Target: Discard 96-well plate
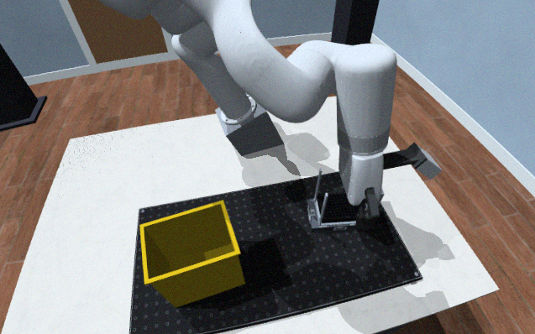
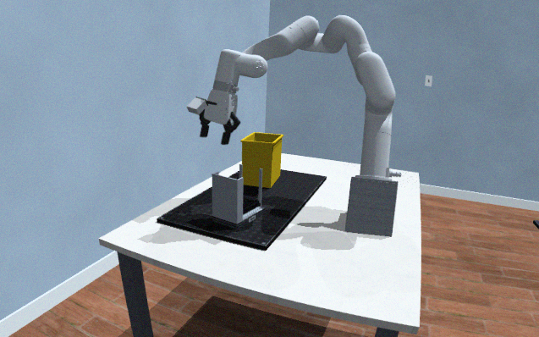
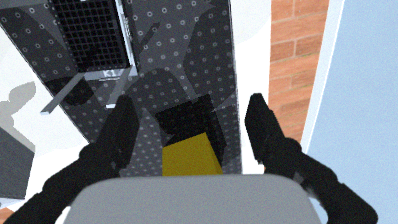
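- Exterior view: the tool hangs high in the air above the black mat, well above the stack rack K1 and well away from the yellow bin W1. Its jaws are spread fully and nothing is between them.
- The upper 96-well plate lies in the rack; the wrist view shows its dark well grid above the K1 label, up and to the left of the fingers. The lower plate cannot be told apart from it in these pictures.
- The bin stands upright on the mat, well apart from the rack, and from the top view nothing shows inside it.
- I judge this to be the approach step: nothing has been grasped, so the task is barely begun.
- The next move seems to call for centring the tool over the plate, then descending between the rack's posts and closing on the top plate's edges only, without nudging the one beneath.
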You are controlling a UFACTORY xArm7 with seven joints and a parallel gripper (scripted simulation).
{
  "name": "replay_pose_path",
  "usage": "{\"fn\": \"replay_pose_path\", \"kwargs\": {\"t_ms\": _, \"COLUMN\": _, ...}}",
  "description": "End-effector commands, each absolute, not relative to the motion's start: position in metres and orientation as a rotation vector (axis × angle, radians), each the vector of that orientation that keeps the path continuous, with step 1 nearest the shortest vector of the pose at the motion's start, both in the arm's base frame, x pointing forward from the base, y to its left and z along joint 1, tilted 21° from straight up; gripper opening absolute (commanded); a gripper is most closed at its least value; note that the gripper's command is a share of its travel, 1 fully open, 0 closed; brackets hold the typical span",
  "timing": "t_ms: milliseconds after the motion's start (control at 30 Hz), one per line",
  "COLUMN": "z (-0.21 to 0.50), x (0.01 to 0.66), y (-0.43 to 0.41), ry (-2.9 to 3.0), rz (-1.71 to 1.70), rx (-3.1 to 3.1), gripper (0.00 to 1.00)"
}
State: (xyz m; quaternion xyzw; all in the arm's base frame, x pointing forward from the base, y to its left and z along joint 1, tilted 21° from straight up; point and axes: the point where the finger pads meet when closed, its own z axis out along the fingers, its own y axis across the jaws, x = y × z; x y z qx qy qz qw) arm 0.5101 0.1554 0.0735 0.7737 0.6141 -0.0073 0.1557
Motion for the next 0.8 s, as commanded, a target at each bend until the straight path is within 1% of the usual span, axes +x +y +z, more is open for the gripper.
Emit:
{"fn": "replay_pose_path", "kwargs": {"t_ms": 0, "z": 0.074, "x": 0.497, "y": 0.167, "ry": 1.753, "rz": -0.067, "rx": 2.224, "gripper": 1.0}}
{"fn": "replay_pose_path", "kwargs": {"t_ms": 33, "z": 0.074, "x": 0.493, "y": 0.17, "ry": 1.751, "rz": -0.108, "rx": 2.23, "gripper": 1.0}}
{"fn": "replay_pose_path", "kwargs": {"t_ms": 267, "z": 0.072, "x": 0.469, "y": 0.187, "ry": 1.751, "rz": -0.108, "rx": 2.23, "gripper": 1.0}}
{"fn": "replay_pose_path", "kwargs": {"t_ms": 333, "z": 0.071, "x": 0.461, "y": 0.192, "ry": 1.743, "rz": -0.199, "rx": 2.233, "gripper": 1.0}}
{"fn": "replay_pose_path", "kwargs": {"t_ms": 633, "z": 0.07, "x": 0.435, "y": 0.207, "ry": 1.743, "rz": -0.199, "rx": 2.233, "gripper": 1.0}}
{"fn": "replay_pose_path", "kwargs": {"t_ms": 700, "z": 0.07, "x": 0.426, "y": 0.212, "ry": 1.731, "rz": -0.29, "rx": 2.226, "gripper": 1.0}}
{"fn": "replay_pose_path", "kwargs": {"t_ms": 767, "z": 0.07, "x": 0.417, "y": 0.216, "ry": 1.731, "rz": -0.29, "rx": 2.226, "gripper": 1.0}}
